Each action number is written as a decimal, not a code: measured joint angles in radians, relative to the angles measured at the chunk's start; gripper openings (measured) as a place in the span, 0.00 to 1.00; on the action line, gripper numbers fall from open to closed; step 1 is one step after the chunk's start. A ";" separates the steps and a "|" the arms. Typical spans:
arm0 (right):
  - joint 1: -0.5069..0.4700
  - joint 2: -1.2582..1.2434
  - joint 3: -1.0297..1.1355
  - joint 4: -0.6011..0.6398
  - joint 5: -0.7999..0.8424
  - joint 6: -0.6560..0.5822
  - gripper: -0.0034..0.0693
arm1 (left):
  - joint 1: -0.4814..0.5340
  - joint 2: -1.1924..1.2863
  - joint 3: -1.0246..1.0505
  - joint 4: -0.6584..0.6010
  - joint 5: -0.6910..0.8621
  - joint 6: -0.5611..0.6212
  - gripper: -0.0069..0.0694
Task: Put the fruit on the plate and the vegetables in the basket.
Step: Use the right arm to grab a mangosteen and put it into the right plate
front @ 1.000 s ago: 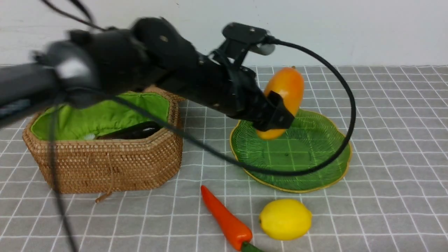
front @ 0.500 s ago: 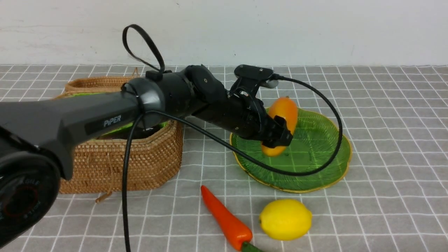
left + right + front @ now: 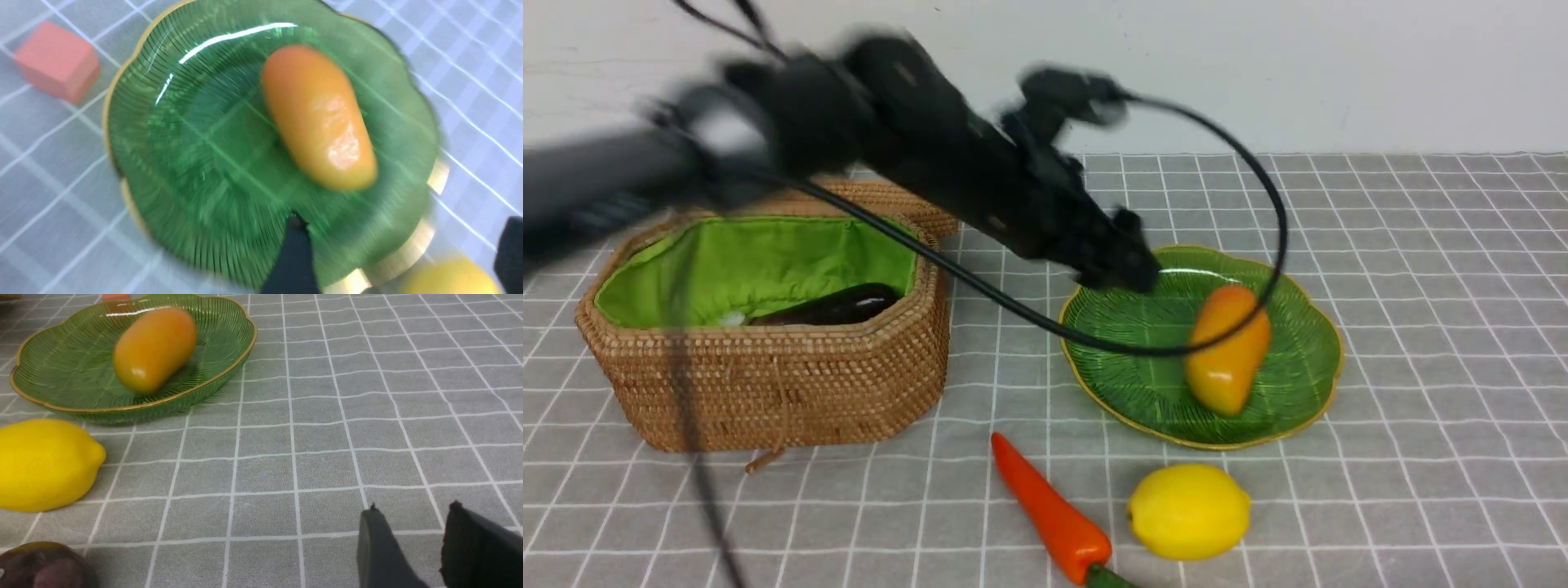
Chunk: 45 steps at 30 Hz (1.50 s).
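The orange-yellow mango (image 3: 1227, 349) lies loose on the green plate (image 3: 1319, 390), tilted along its right half. My left gripper (image 3: 1129, 263) hangs blurred above the plate's back left rim, open and empty; in the left wrist view its fingers (image 3: 295, 257) stand wide apart over the plate (image 3: 171, 163) and mango (image 3: 318, 118). The lemon (image 3: 1188, 510) and the red chili pepper lie on the cloth in front of the plate. The basket (image 3: 768, 384) holds the dark eggplant (image 3: 837, 306). My right gripper (image 3: 412, 508) is open over bare cloth, right of the lemon (image 3: 45, 463) and a maroon fruit (image 3: 41, 565).
The basket's woven lid (image 3: 890, 196) lies behind the basket. A small orange-pink cube (image 3: 57, 61) sits on the cloth beyond the plate. The left arm's black cable (image 3: 1278, 212) loops over the plate. A white wall bounds the far side of the grey checked cloth.
My left gripper has let go of the mango, which now lies on the plate. The left arm has risen and pulled back to the left.
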 joint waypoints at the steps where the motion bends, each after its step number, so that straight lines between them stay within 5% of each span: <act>1: 0.000 0.000 0.000 0.000 0.000 0.000 0.38 | 0.031 -0.078 0.000 0.039 0.106 -0.012 0.74; 4: 0.000 0.000 0.000 0.000 0.000 0.000 0.38 | 0.067 -0.181 0.000 0.083 0.227 -0.049 0.65; 7: 0.000 0.000 0.000 0.000 0.000 0.000 0.38 | 0.163 -0.390 -0.001 0.193 0.392 -0.213 0.41; 14: 0.000 0.000 0.000 0.001 0.000 0.000 0.38 | 0.232 -0.782 0.051 0.327 0.415 -0.369 0.07; 20: 0.000 0.000 0.000 0.000 0.000 0.000 0.38 | 0.232 -1.144 0.290 0.382 0.398 -0.465 0.07; 31: 0.000 0.000 0.000 0.000 0.000 0.000 0.38 | 0.232 -1.668 1.029 0.622 -0.016 -0.865 0.07; 45: 0.000 0.000 0.000 0.000 0.000 0.000 0.38 | 0.232 -1.712 1.158 0.641 -0.077 -0.892 0.07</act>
